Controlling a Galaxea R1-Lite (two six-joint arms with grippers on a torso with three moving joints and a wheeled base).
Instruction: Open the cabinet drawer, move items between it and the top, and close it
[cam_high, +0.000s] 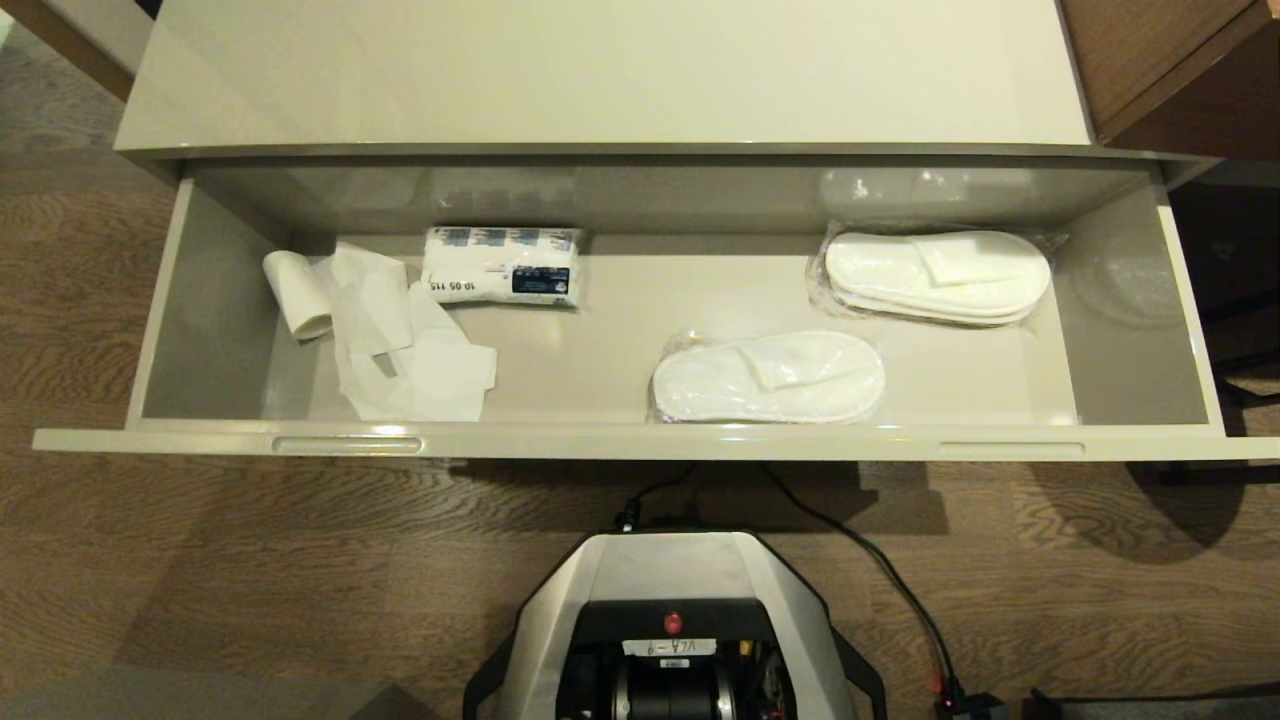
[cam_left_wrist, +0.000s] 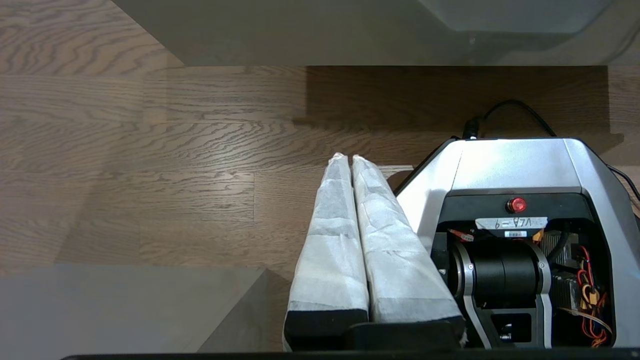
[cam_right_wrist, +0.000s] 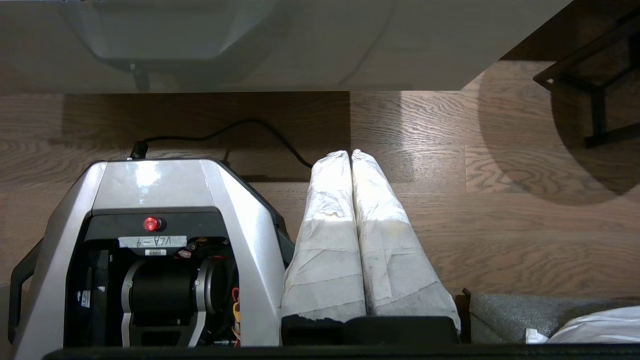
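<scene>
While the drawer (cam_high: 640, 440) stands pulled out below the bare top (cam_high: 600, 70), the head view shows the paper roll (cam_high: 300, 290) at its left, one slipper pair (cam_high: 768, 377) near the front and another (cam_high: 938, 275) far right; lifting the near pair first looks easiest. By the left wrist view, the left end effector (cam_left_wrist: 348, 157) is clenched, empty, over floor. By the right wrist view, the right end effector (cam_right_wrist: 348, 154) is likewise clenched; either must open before reaching in.

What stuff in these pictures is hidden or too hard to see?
- Cabinet top: its back is cut off by the head view's upper edge.
- Packet in the drawer: the print is too small to read, so its contents are unknown.
- Left gripper and right gripper: both outside the head view.
</scene>
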